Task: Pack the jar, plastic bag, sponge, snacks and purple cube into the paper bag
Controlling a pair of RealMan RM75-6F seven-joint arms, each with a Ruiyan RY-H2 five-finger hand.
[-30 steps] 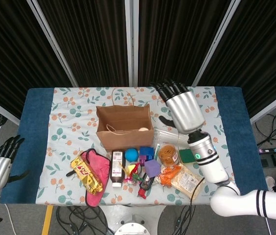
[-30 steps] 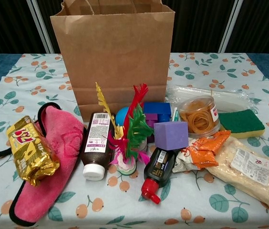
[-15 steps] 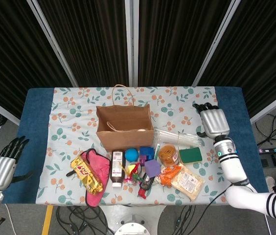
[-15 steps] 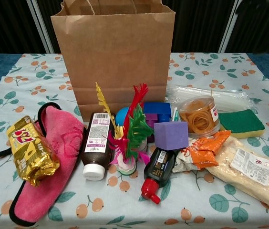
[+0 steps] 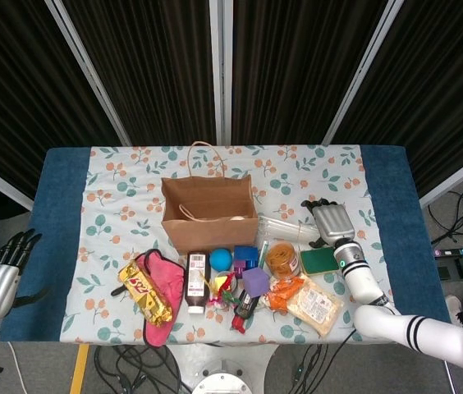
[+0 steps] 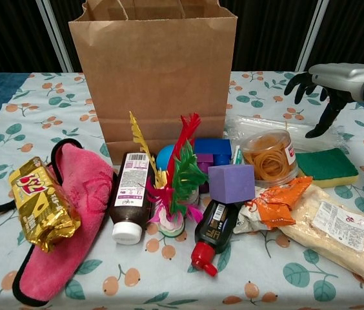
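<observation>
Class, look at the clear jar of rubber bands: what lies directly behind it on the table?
Behind the jar lies a clear plastic bag, flat on the tablecloth, stretching toward the sponge. The jar hides part of the bag's near edge.

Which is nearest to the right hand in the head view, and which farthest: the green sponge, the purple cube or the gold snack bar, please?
From the right hand:
1. Green sponge, just below it.
2. Purple cube, toward the table's middle.
3. Gold snack bar, far left.
</observation>
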